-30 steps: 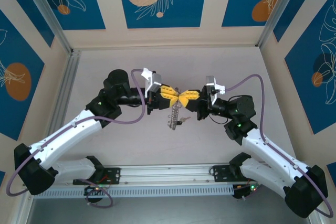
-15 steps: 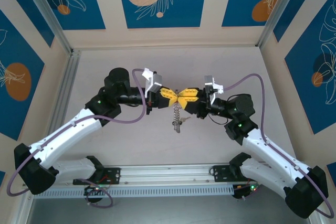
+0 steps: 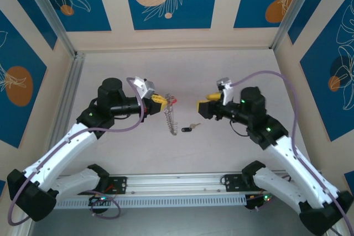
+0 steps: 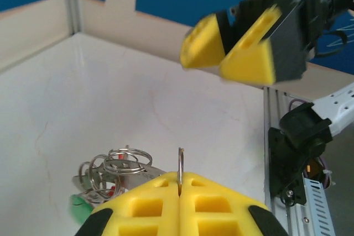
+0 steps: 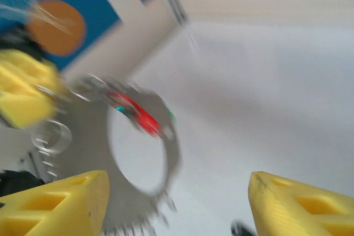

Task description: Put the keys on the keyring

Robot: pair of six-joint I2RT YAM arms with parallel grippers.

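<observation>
My left gripper (image 3: 161, 99) is shut on the thin metal loop of the keyring (image 3: 169, 116). The loop's edge stands up between the closed yellow fingers (image 4: 160, 203) in the left wrist view, where the keyring (image 4: 180, 165) has small silvery rings and a green tag bunched to its left. The ring hangs down from the grip, with a red tag near the top. The keys (image 3: 188, 128), one black-headed and one silver, are by the ring's lower end; I cannot tell whether they hang on it. My right gripper (image 3: 200, 105) stands open to the right, holding nothing. Its wrist view is blurred, with the keyring (image 5: 160, 153) ahead of the right gripper (image 5: 177, 203).
A pale tabletop (image 3: 182, 70) runs between patterned blue walls. Metal rails (image 3: 177, 183) line the near edge and the left side. My right gripper's yellow fingers (image 4: 232, 48) face the left wrist camera from across the gap.
The right gripper has opened, let go of the ring and drawn back to the right. The left arm has pulled left with the keyring, which now hangs from it alone.
</observation>
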